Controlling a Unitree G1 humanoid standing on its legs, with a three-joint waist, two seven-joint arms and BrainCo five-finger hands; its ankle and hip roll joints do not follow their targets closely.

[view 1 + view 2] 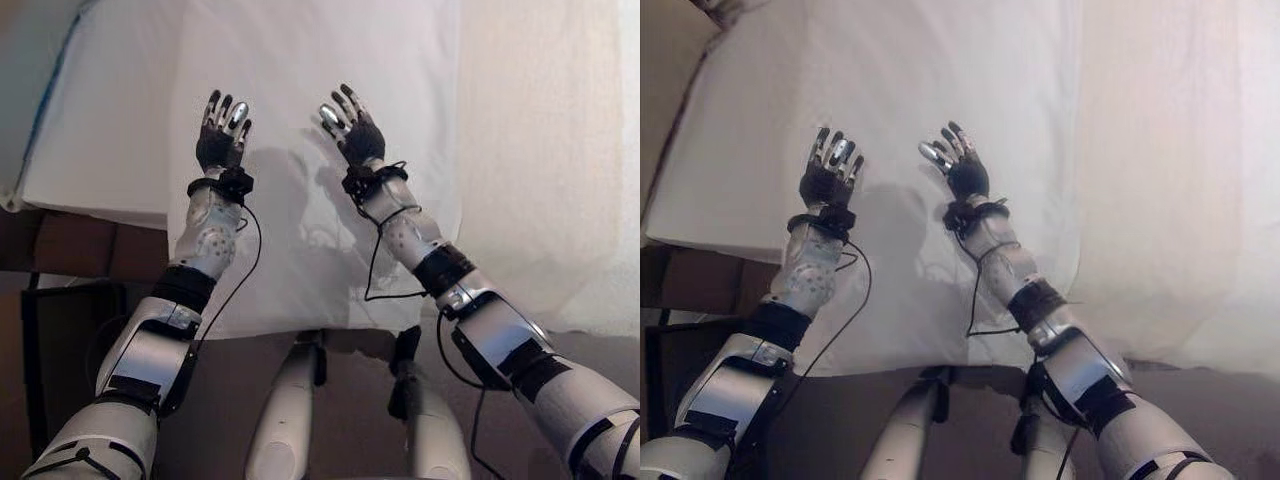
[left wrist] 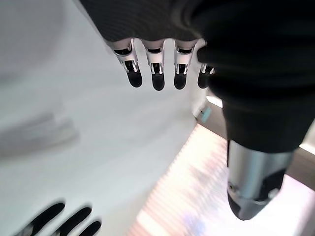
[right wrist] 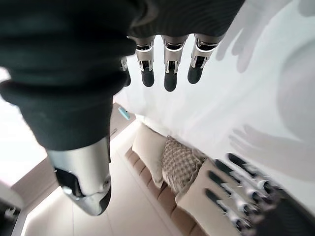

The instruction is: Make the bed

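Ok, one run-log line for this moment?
left hand: open, above sheet | right hand: open, above sheet | nothing held | pillows at headboard

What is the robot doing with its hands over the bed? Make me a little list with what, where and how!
left hand: open, fingers straight, held above the white sheet
right hand: open, fingers spread, beside the left hand
white sheet: spread over the bed, its near edge hanging down
holding: nothing in either hand
pillows: piled by the headboard, seen in the right wrist view

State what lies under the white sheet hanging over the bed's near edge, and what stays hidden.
Both open hands, left hand and right hand, hover above the white sheet. A white mattress shows beside it; whatever lies beneath the sheet is covered.
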